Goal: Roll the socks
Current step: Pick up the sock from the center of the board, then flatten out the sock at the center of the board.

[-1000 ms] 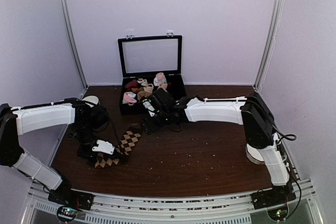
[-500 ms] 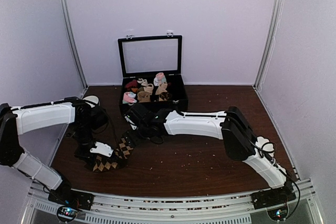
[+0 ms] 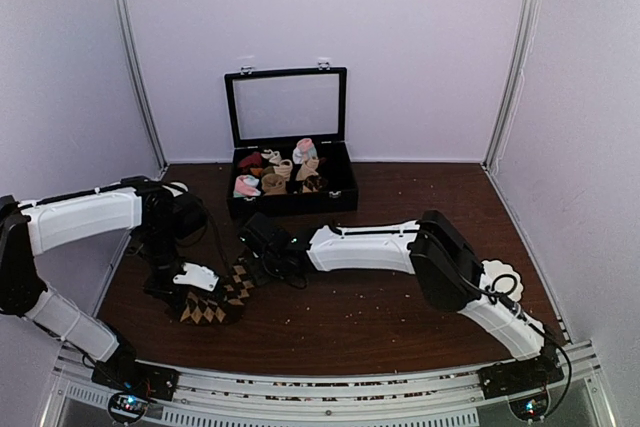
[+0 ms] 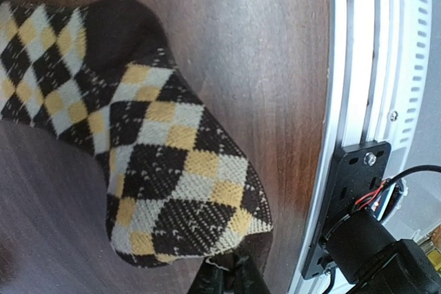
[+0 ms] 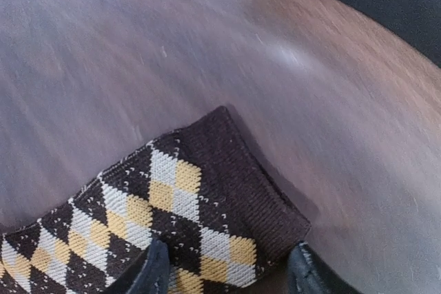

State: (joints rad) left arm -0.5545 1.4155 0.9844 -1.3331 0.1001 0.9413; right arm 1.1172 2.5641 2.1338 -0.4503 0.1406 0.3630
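Brown socks (image 3: 212, 309) run near-left to far-right.

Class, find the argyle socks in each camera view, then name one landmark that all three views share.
Top external: the socks lie at lower left.
Left wrist: the socks fill the left and centre.
Right wrist: the socks' ribbed end sits bottom centre-right.
Shared landmark: the brown wooden table under them.

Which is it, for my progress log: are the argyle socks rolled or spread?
Spread, not rolled: the socks lie flat along the table in all views.
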